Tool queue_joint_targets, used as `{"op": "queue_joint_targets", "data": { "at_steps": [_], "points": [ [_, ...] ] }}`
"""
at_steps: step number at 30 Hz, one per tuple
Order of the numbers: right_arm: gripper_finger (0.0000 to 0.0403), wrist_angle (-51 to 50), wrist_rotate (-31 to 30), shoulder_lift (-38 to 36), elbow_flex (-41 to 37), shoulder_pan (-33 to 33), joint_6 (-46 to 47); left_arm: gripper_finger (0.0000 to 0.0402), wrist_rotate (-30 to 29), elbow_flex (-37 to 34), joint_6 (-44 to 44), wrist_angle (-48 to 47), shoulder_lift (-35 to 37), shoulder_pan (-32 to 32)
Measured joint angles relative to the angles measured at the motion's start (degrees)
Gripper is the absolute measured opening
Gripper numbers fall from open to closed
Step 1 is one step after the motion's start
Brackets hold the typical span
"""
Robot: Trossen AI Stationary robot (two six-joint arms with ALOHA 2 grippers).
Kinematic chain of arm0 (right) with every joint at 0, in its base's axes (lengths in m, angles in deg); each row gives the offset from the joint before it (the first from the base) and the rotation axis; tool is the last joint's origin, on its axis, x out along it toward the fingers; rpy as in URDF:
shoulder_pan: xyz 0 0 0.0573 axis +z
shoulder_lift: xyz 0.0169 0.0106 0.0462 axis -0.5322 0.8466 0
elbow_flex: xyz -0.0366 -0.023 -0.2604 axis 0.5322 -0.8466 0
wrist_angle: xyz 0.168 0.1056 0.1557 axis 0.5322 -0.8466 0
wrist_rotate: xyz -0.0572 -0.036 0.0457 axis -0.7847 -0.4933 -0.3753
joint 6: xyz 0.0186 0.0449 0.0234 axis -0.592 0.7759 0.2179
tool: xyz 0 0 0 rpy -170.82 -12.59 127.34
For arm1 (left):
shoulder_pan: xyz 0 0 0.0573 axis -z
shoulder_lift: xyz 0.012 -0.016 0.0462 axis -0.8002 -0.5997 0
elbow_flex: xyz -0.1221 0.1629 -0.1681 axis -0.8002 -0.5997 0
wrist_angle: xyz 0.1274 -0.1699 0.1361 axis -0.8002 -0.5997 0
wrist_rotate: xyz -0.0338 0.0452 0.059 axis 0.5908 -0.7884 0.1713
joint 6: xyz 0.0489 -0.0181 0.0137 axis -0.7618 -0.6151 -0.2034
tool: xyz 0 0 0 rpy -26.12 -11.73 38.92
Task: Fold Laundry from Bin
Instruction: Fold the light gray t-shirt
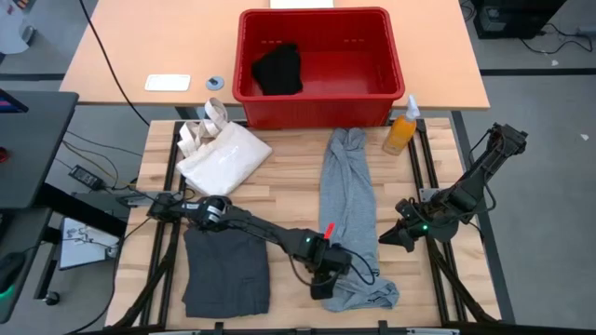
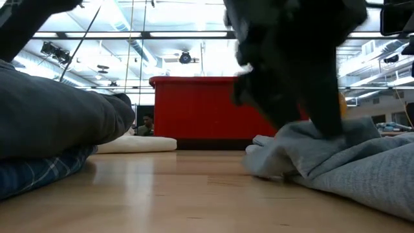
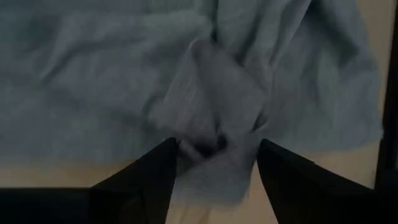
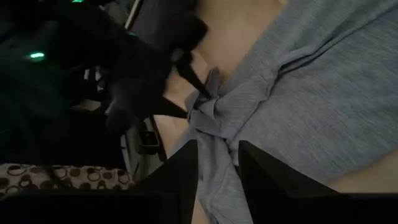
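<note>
A long light grey garment [image 1: 347, 200] lies stretched from the red bin [image 1: 321, 112] toward the table's near edge, its near end bunched [image 1: 368, 290]. My left gripper [image 1: 326, 277] is down on that bunched end at its left side, open, with a ridge of the cloth [image 3: 214, 124] between its fingers. A black piece [image 1: 277, 70] lies in the bin. A folded dark charcoal piece [image 1: 226, 270] rests on a plaid one [image 2: 32, 175] at the near left. My right gripper [image 1: 399, 233] hovers by the table's right side, slightly open and holding nothing. My left gripper comes at the light grey garment's bunched near-left corner [image 4: 205, 106] from above, slanting down, fingers [image 3: 158, 171] spread on either side of a raised fold. The fold lies on the table between them. Whether the fingers touch the cloth I cannot tell.
A cream tote bag [image 1: 223, 154] lies at the far left of the table. An orange spray bottle [image 1: 401, 130] stands by the bin's right corner. Bare wood shows between the charcoal piece and the grey garment [image 1: 289, 200].
</note>
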State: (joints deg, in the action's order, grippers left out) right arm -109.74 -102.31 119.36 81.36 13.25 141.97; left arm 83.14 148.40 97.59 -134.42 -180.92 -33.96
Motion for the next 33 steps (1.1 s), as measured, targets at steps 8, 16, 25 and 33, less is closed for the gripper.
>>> {"op": "queue_joint_targets", "data": {
  "at_steps": [8,16,25,33],
  "points": [
    [0.0123,1.1,0.0,1.0,0.0,0.0,-1.5,0.0038,9.5,0.1,10.4,0.1,0.6,-0.4],
    [0.0123,1.0,0.5,0.3,0.0,0.0,-2.8,0.0004,17.0,0.1,28.3,15.7,5.5,2.1],
    [0.0123,-2.0,4.8,-0.9,0.0,0.0,-3.0,0.0002,4.4,0.2,39.9,17.4,5.8,7.0],
    [0.0123,-1.8,5.0,-1.0,0.0,0.0,-2.3,0.0019,-5.7,0.1,40.2,8.8,4.3,8.4]
  ]
}}
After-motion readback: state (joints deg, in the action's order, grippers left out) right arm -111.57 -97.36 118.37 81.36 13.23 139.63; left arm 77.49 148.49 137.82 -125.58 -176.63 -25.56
